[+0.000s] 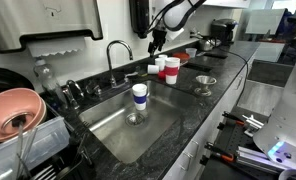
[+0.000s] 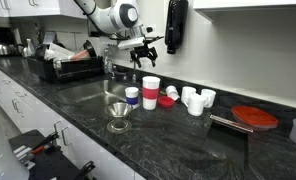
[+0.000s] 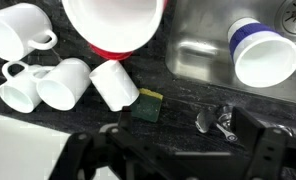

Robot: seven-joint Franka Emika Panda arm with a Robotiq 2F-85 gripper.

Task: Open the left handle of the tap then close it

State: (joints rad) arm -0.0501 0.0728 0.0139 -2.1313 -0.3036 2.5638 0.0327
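Note:
The tap (image 1: pixel 118 52) is a tall chrome gooseneck behind the sink (image 1: pixel 108 125); its base is also visible in an exterior view (image 2: pixel 109 68). In the wrist view one small chrome lever handle (image 3: pixel 212 120) lies on the dark counter by the sink edge. My gripper (image 3: pixel 173 150) hangs above the counter just beside the tap (image 1: pixel 156 42) (image 2: pixel 138 50). Its dark fingers are spread wide with nothing between them. The lever handle sits near the inner side of one finger, not touched.
A white cup with a blue band (image 1: pixel 139 95) (image 3: pixel 263 55) stands in the sink. Red and white cups (image 1: pixel 168 66), white mugs (image 3: pixel 38 82) and a green sponge (image 3: pixel 145 103) crowd the counter nearby. A metal funnel (image 1: pixel 203 85) and a pink bowl (image 1: pixel 16 110) are further off.

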